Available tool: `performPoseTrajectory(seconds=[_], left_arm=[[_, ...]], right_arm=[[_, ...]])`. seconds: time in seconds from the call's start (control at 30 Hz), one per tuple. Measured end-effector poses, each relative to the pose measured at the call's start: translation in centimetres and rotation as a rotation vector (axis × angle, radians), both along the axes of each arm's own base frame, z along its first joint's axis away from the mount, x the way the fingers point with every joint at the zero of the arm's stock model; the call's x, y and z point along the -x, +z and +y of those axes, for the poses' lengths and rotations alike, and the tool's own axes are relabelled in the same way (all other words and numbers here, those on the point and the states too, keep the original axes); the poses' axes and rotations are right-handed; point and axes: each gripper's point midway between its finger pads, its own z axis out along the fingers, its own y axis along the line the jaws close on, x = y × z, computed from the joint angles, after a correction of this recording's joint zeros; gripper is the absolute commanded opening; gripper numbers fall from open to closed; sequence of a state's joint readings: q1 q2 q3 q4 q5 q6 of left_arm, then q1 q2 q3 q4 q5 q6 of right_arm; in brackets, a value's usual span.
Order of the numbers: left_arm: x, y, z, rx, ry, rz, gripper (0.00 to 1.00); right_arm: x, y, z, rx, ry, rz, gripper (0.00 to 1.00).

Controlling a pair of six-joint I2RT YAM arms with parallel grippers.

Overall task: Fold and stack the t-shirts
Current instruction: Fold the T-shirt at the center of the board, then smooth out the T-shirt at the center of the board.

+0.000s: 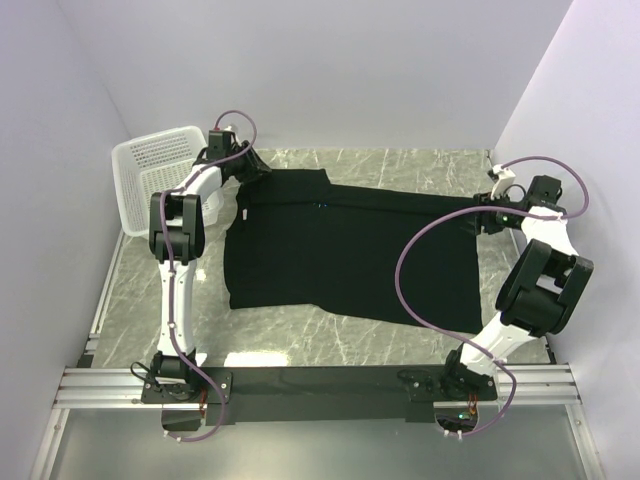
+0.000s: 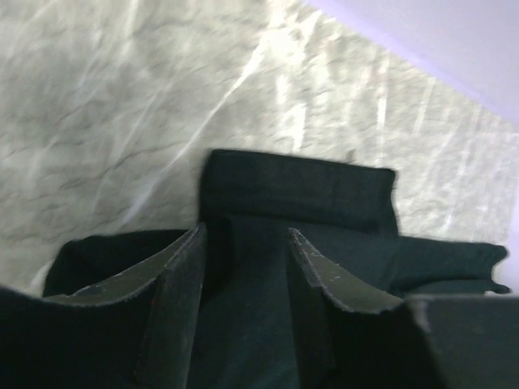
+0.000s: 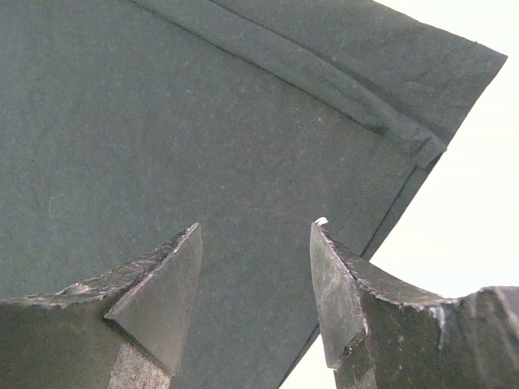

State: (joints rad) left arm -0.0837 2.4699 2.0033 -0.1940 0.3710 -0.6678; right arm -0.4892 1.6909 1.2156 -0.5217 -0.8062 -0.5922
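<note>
Far left, by the back corner: white mesh basket (image 1: pixel 150 178), off the cloth and no part of the job. Just right of it, left end effector (image 1: pixel 238 160) low over the far-left edge of the t-shirt (image 1: pixel 350 250). In the wrist view, fingers (image 2: pixel 174 308) spread, dark cloth lying in the gap, a short sleeve (image 2: pixel 300 188) stretched out ahead on the desk (image 1: pixel 330 345). Contact with the cloth: cannot tell. Nothing visibly pinched.

Centre: a single black t-shirt laid flat and wide across the marbled desk, lengthwise from left to right, not yet folded. No print clear from above; no second shirt or stack in view.

Handling, as a guess: light, limp cotton, sure to sag and drag, likely to wrinkle or double over if lifted by one point. Best taken at edges and corners, both sides at once, pinched low through a hem for thickness.

Right: right end effector (image 1: pixel 487 212) over the shirt's far-right edge, fingers (image 3: pixel 158 300) parted with flat cloth below, the stitched hem corner (image 3: pixel 458 69) just beyond. Nothing gripped there.

In the way: the right arm's purple cable (image 1: pixel 398 270) looping above the shirt's right half, liable to snag a fold; side walls close by both arms.
</note>
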Motion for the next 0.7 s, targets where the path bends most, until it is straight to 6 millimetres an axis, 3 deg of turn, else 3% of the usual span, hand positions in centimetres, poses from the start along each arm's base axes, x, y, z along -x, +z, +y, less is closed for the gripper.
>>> performPoseTrajectory(seconds=[0.13, 0.27, 0.47, 0.7], left_arm=[[-0.8, 1.2, -0.5, 0.028, -0.014, -0.031, 0.39], [-1.1, 1.5, -0.9, 0.05, -0.019, -0.037, 0.36], [-0.9, -0.5, -0.4, 0.026, 0.003, 0.013, 0.43], [-0.7, -1.2, 0.1, -0.013, 0.017, 0.032, 0.4]], right_arm=[[0.2, 0.1, 0.0, 0.002, -0.003, -0.004, 0.62], [0.4, 0.2, -0.2, 0.0, -0.008, -0.003, 0.62], [0.5, 0.3, -0.6, -0.012, -0.019, -0.008, 0.62], [0.5, 0.5, -0.5, -0.032, -0.025, -0.01, 0.62]])
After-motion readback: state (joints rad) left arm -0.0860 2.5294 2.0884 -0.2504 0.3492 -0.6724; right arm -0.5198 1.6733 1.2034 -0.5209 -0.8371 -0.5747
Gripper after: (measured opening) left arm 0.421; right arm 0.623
